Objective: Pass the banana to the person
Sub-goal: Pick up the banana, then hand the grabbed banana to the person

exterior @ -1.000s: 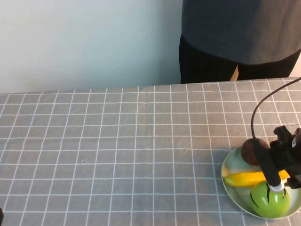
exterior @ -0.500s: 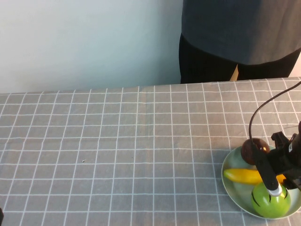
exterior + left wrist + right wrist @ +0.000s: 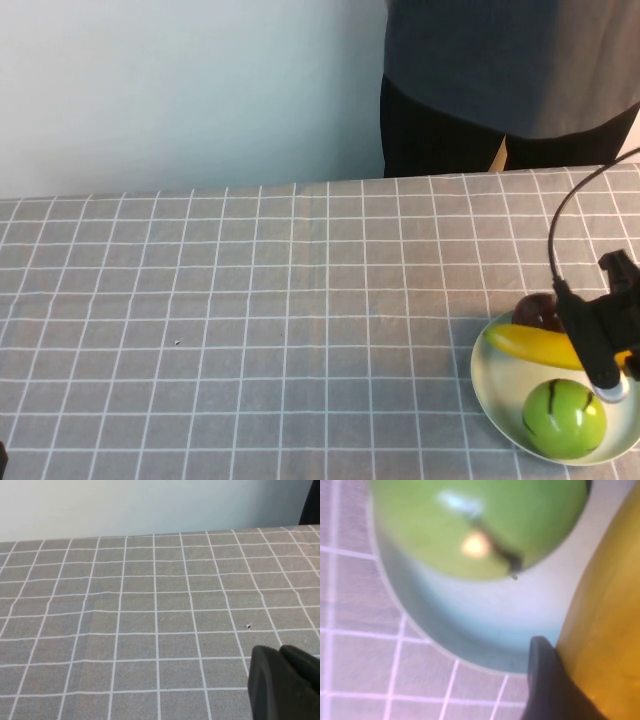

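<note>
Banana [image 3: 535, 345] just lifted off the plate [image 3: 500, 385], right gripper [image 3: 605, 375] fingers clamped on it; left gripper [image 3: 285, 687] parked near-left, fingers pressed together; handover to person [image 3: 500, 70] next.

A plain pale wall [image 3: 180, 90] rises behind the grey checked tablecloth [image 3: 250, 300].

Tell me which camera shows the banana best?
The high view: the banana lies across the plate, held by the right pincer. The right wrist view shows a blurred yellow edge, the green fruit and the plate. The left wrist view shows the left pincer over cloth, no banana.
</note>
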Motion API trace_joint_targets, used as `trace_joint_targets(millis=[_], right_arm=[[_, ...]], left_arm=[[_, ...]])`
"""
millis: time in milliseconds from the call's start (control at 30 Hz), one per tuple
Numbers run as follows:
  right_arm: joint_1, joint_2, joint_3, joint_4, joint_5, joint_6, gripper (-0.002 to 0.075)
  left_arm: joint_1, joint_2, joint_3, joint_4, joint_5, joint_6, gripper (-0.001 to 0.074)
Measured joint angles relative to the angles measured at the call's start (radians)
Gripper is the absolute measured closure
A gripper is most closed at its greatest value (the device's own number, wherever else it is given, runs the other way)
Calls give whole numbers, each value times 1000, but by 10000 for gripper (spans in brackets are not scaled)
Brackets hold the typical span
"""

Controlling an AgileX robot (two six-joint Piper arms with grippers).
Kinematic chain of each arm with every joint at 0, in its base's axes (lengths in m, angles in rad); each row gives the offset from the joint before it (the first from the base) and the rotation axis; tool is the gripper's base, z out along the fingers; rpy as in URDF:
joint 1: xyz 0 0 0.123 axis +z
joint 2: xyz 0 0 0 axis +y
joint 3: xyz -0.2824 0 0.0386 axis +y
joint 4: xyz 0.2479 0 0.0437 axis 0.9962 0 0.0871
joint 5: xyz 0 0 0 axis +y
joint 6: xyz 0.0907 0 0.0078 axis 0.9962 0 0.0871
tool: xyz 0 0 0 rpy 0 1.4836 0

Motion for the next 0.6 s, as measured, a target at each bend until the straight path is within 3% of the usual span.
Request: trace_joint_targets(millis=[200, 367, 600], right_arm=[[42, -214, 0, 125, 185, 60, 448], [99, -427, 0, 293, 243, 367, 449], [151, -602, -12, 312, 263, 697, 449]], left_arm=[[0, 0, 0, 0, 0, 0, 739], [0, 0, 0, 0, 0, 0, 739], [0, 0, 0, 0, 0, 0, 739]])
